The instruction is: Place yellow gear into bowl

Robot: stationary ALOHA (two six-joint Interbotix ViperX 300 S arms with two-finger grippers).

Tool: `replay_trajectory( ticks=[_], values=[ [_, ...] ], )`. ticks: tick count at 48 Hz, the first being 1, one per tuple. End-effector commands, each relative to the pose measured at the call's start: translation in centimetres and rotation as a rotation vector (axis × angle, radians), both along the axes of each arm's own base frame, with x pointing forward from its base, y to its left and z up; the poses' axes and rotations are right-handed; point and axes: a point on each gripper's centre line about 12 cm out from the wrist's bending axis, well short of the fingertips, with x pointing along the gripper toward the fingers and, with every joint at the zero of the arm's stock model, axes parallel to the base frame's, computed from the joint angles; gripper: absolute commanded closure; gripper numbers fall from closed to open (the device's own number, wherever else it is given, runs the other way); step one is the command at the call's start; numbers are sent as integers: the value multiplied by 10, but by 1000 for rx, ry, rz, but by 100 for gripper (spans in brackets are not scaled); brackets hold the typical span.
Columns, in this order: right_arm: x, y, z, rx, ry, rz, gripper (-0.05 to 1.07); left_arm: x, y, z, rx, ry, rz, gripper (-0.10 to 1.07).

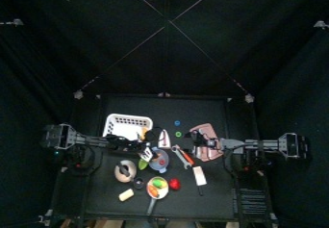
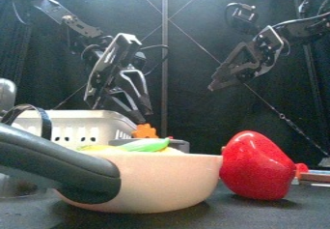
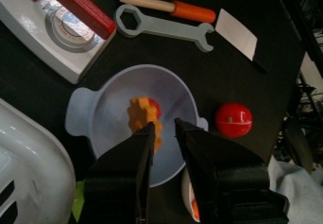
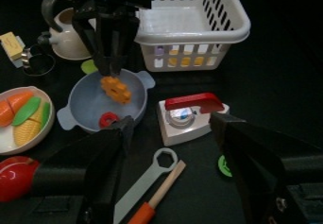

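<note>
The yellow-orange gear [image 3: 145, 112] is in the air over the pale blue bowl [image 3: 108, 95], near its middle. It also shows in the right wrist view [image 4: 116, 88], over the same bowl [image 4: 78, 110]. My left gripper [image 3: 168, 133] hangs tilted over the bowl with its jaws a narrow gap apart; the gear sits just past the tip of one jaw, not between them. The right wrist view shows that gripper's fingers [image 4: 106, 48] reaching down to the gear. My right gripper [image 4: 168, 129] is open wide and empty, above the pink item.
A red and white toy iron [image 4: 190, 114], a grey wrench [image 4: 145, 180] and an orange-handled screwdriver [image 3: 164, 6] lie beside the bowl. A white basket [image 4: 190, 20] stands behind it. A pan of toy food [image 2: 142, 180] and a red fruit [image 2: 258, 165] are at the front.
</note>
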Motion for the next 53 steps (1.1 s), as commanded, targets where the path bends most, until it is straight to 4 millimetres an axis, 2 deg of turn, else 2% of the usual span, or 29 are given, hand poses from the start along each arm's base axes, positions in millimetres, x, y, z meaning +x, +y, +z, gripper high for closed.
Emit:
replay_trajectory(
  ticks=[1,30,44,53],
  values=[
    [1,1,9,-5,-35,4,6,6,1,12,3,-38,3,31],
    [1,5,6,-6,-24,18,7,0,0,25,20,-85,-4,31],
    [0,7,2,0,-11,24,7,-6,4,35,57,-177,20,31],
    [0,8,1,8,-9,21,7,-15,7,30,51,-195,50,31]
  ],
)
